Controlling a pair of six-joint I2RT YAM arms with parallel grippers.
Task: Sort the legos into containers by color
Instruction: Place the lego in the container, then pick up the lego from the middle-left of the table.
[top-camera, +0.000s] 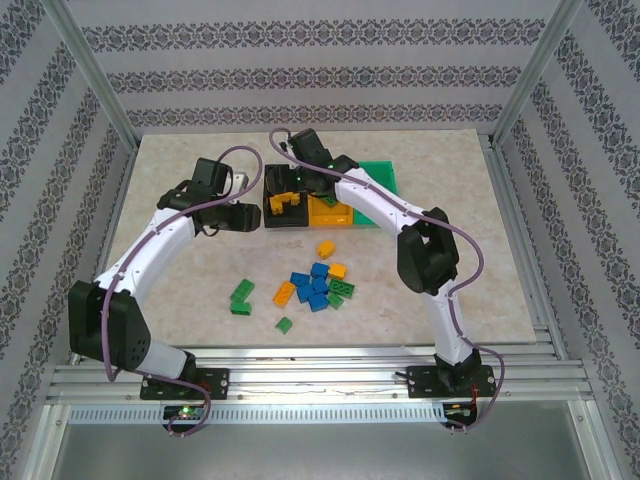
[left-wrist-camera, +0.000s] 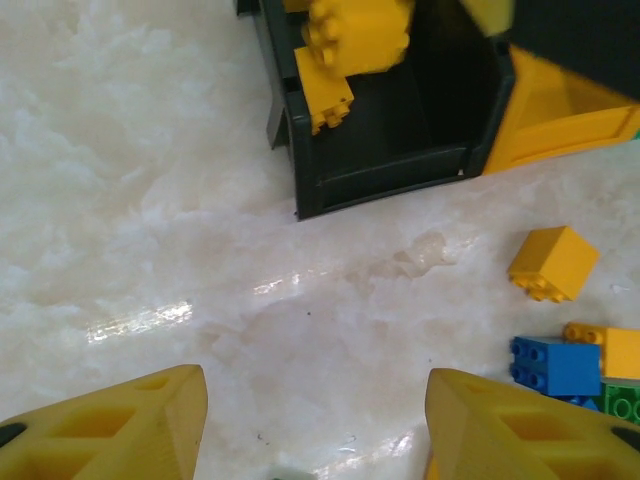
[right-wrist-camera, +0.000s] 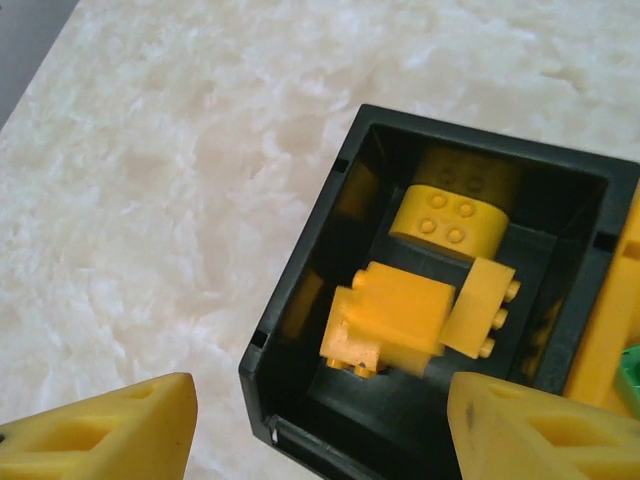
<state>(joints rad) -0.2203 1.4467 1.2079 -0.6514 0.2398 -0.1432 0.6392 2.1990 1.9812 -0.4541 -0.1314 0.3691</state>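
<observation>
Three joined bins stand at mid-back: black (top-camera: 283, 223), orange-yellow (top-camera: 330, 216), green (top-camera: 385, 178). Four yellow bricks (right-wrist-camera: 400, 315) are in the black bin (right-wrist-camera: 300, 270). My right gripper (top-camera: 300, 182) hovers over that bin, open and empty, and shows as right gripper (right-wrist-camera: 320, 435) in its wrist view. Just left of the black bin (left-wrist-camera: 390, 175), my left gripper (top-camera: 246, 216) is raised over bare table; it is open with nothing between its fingers (left-wrist-camera: 110, 430). Loose blue bricks (top-camera: 312, 285), yellow ones (top-camera: 326, 248) and green ones (top-camera: 242, 296) lie in front of the bins.
The marble-patterned tabletop (top-camera: 180, 300) is bounded by patterned walls and metal posts (top-camera: 95, 80). A single yellow brick (left-wrist-camera: 553, 262) and a blue brick (left-wrist-camera: 560, 365) lie to the right of my left gripper. The right arm's elbow (top-camera: 428, 255) stands right of the pile.
</observation>
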